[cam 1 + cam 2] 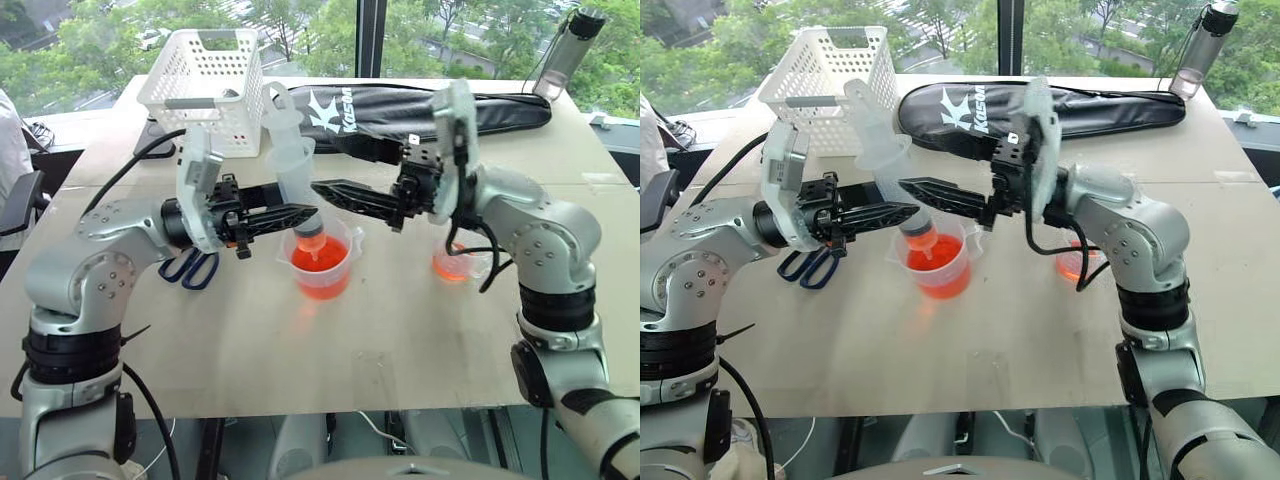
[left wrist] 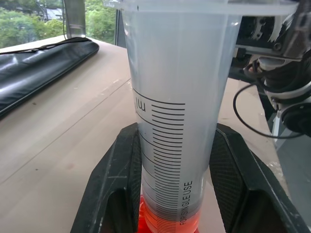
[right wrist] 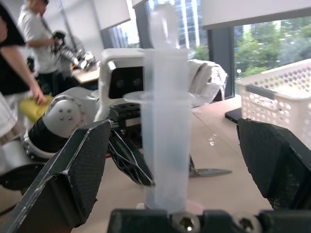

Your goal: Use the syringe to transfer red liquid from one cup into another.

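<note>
1. left hand [image 1: 300,213] clenched on the lower barrel of the syringe [image 1: 292,160], black fingers [image 2: 116,184] pressed to either side of the printed scale, pointing level toward the robot's right.
2. syringe tilted, plunger top leaning toward the white basket [image 1: 205,85], narrow tip down inside the larger beaker [image 1: 322,262]; a little red liquid [image 2: 165,222] visible at the bottom of the barrel.
3. larger beaker standing on the bench [image 1: 400,340] near the middle, between the two arms, holding a deep body of orange-red liquid.
4. right hand [image 1: 330,190] released, fingers [image 3: 73,179] spread wide and apart from the syringe, pointing toward the robot's left, tips just beside the barrel without touching it.
5. smaller handled cup [image 1: 455,262] on the bench at the robot's right, partly hidden behind the right arm, with a shallow layer of red liquid.
6. blue-handled scissors [image 1: 190,268] lying on the bench under the left arm.
7. black bag [image 1: 400,105] along the far side of the bench, beside the white basket; clear bottle [image 1: 568,50] at the far right corner.
8. people standing in the background in the right wrist view.
</note>
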Available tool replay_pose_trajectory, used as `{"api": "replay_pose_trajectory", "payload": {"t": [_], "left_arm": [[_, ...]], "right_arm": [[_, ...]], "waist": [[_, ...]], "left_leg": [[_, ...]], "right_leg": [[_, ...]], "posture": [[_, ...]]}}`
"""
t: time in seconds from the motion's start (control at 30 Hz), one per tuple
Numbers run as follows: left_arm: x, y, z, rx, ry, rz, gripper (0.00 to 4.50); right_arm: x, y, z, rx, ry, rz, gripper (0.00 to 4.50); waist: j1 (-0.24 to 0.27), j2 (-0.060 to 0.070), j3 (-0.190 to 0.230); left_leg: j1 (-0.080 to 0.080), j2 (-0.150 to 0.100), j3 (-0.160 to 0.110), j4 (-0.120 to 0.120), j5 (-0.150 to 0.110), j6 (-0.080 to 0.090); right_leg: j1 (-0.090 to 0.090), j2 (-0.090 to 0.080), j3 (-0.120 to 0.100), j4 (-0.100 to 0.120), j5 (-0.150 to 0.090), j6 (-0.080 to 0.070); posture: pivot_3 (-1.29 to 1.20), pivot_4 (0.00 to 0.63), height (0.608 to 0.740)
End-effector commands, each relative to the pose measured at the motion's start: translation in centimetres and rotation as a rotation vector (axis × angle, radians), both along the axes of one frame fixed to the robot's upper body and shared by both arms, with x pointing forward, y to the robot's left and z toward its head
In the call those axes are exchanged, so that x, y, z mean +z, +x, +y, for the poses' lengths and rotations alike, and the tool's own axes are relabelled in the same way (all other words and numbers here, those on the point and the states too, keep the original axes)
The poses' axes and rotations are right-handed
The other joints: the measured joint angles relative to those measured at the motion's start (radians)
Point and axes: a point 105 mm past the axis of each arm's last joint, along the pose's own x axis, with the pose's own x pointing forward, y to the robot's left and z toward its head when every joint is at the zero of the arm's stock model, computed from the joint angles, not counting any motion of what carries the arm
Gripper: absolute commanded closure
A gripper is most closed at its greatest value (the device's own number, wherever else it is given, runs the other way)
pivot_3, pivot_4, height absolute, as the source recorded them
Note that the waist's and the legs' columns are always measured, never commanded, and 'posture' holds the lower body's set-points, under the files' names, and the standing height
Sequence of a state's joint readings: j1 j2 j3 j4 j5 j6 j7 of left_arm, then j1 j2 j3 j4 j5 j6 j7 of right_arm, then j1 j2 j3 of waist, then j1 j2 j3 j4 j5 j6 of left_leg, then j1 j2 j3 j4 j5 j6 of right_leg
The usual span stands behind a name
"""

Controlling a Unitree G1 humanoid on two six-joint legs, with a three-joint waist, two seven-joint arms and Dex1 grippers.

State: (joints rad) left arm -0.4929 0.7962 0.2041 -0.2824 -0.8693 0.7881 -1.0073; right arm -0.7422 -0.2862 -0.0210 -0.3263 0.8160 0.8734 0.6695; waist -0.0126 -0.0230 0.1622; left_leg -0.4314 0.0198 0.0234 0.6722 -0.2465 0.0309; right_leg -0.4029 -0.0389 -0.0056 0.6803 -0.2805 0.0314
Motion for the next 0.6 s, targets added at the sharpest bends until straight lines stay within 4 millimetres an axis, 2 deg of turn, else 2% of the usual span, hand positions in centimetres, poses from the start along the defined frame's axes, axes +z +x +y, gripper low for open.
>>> {"api": "replay_pose_trajectory", "payload": {"t": [0.03, 0.07, 0.2, 0.4, 0.5, 0.6], "left_arm": [[1.9, -0.2, 0.0, -0.006, -0.080, -0.005, 3.13], [2.4, 0.1, 0.1, 0.006, -0.112, 0.007, 3.13], [2.9, 0.2, -0.2, -0.007, -0.050, -0.043, 3.13], [6.3, 0.5, -2.0, -0.059, -0.134, -0.074, 3.13], [7.5, 1.0, -4.4, -0.103, -0.182, -0.048, 3.13], [7.0, 1.6, -7.6, -0.140, -0.156, -0.044, 3.13]], "right_arm": [[1.0, -0.5, -1.5, -0.071, 0.033, -0.043, 0.00], [0.6, -0.3, -2.0, -0.104, 0.025, -0.038, 0.00], [0.1, 0.5, -3.8, -0.241, 0.049, -0.034, 0.00], [1.0, 0.7, -8.2, -0.479, 0.126, -0.075, 0.00], [2.0, 0.7, -11.5, -0.609, 0.153, -0.093, 0.00], [2.5, 0.3, -14.4, -0.706, 0.135, -0.107, 0.00]], "waist": [[0.000, 0.000, 0.000], [0.000, 0.000, 0.000], [0.000, 0.000, 0.000], [0.008, 0.000, 0.000], [0.006, 0.000, 0.000], [0.015, 0.000, 0.000]], "left_leg": [[0.000, 0.000, 0.000, 0.000, 0.000, 0.000], [0.000, 0.000, -0.001, 0.000, 0.000, 0.000], [0.000, 0.000, -0.001, 0.000, 0.000, 0.000], [-0.001, -0.001, -0.001, 0.000, 0.000, 0.000], [0.000, -0.001, 0.000, 0.000, 0.000, 0.000], [0.000, -0.002, -0.001, 0.001, 0.000, 0.000]], "right_leg": [[0.000, 0.000, 0.000, 0.000, 0.000, 0.000], [0.000, 0.000, 0.000, 0.000, 0.000, 0.000], [0.000, 0.000, 0.000, 0.000, 0.000, 0.000], [0.001, 0.002, -0.001, 0.000, 0.000, 0.000], [0.001, 0.001, 0.000, 0.000, 0.000, 0.000], [0.002, 0.002, -0.001, 0.000, 0.000, 0.000]], "posture": [[0.00, 0.150, 0.724], [0.00, 0.150, 0.724], [0.00, 0.150, 0.724], [0.00, 0.150, 0.724], [0.00, 0.150, 0.724], [0.00, 0.150, 0.724]]}}
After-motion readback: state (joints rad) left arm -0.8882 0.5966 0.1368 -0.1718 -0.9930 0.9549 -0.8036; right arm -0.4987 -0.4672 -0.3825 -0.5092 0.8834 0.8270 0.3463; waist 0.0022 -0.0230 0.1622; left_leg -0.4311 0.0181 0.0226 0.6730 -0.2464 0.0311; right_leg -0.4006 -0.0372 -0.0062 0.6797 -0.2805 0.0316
